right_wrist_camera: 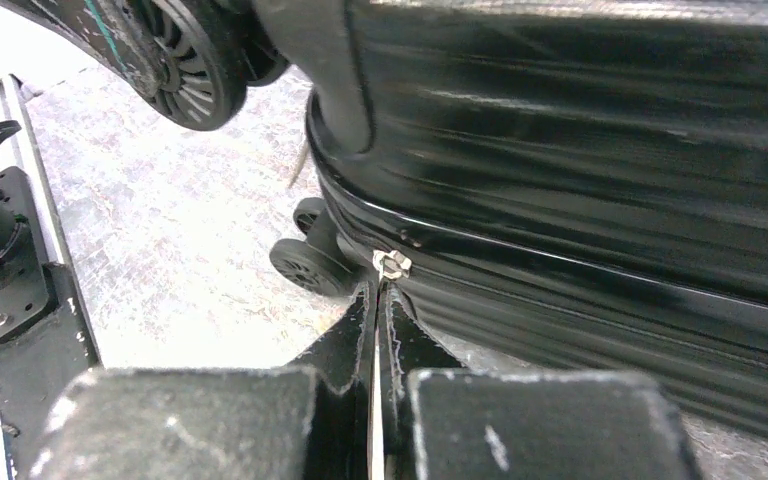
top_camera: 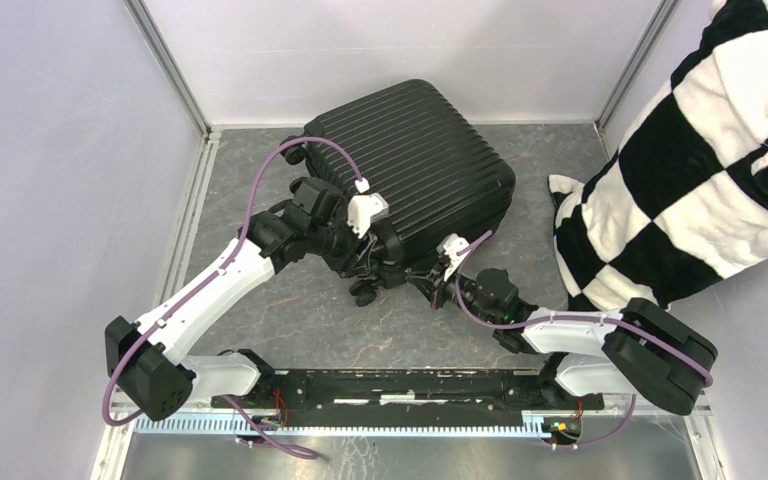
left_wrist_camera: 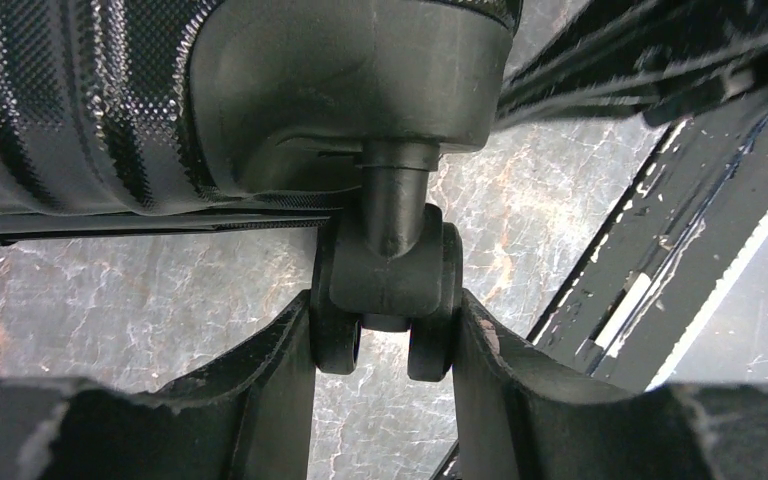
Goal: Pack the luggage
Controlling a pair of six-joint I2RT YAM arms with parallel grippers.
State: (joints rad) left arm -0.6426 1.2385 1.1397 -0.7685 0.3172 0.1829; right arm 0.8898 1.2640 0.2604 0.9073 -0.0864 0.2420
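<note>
The luggage is a black ribbed hard-shell suitcase lying closed on the grey floor at the back middle. My left gripper reaches to its near left corner. In the left wrist view the left gripper has both fingers pressed on the sides of a twin caster wheel under the shell. My right gripper is at the near edge of the luggage. In the right wrist view the right gripper is shut on a thin metal zipper pull that runs up to the slider on the seam.
A large black-and-white checkered blanket is heaped at the right, close to the luggage. Pale walls enclose the floor at the left, back and right. The arms' black base rail runs along the near edge. Another caster wheel sits just left of the right gripper.
</note>
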